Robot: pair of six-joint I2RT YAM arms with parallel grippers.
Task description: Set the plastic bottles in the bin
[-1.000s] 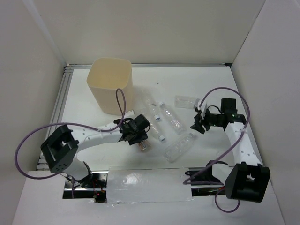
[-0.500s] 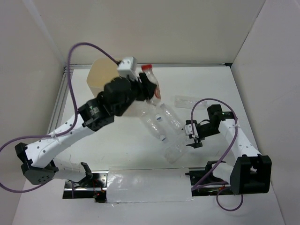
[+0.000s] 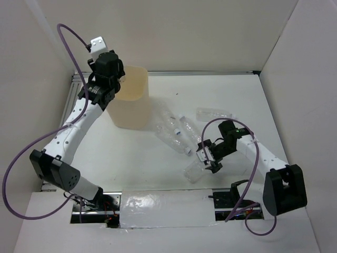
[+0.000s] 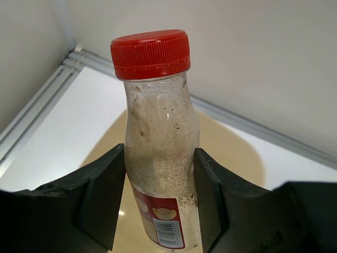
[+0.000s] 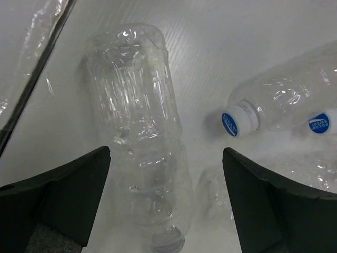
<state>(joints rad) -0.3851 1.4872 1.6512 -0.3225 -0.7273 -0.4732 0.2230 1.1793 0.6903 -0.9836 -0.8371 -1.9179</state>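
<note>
The left claw point(image 4: 159, 158) pinches the red-capped bottle point(image 4: 160, 126) by its cloudy body, with the cap sticking out past the fingertips and the red label down toward the palm. Its wrist camera shows the cream inside of the bin point(image 4: 231, 153) directly beyond the claw. The overhead view adds that the bin stands on the white counter point(image 3: 131, 158), but there the arm's wrist hides the bottle. The right claw point(image 5: 166, 158) is spread wide, low over the counter, with a crushed clear bottle point(image 5: 139, 132) lying lengthwise between its two fingers, touched by neither, its neck end toward the palm. Just outside the finger on that view's right lies a white-capped bottle point(image 5: 284, 105) with blue print on the cap. That view and the overhead view both show other loose bottles point(image 3: 176, 132), which lie between this claw and the bin.
</note>
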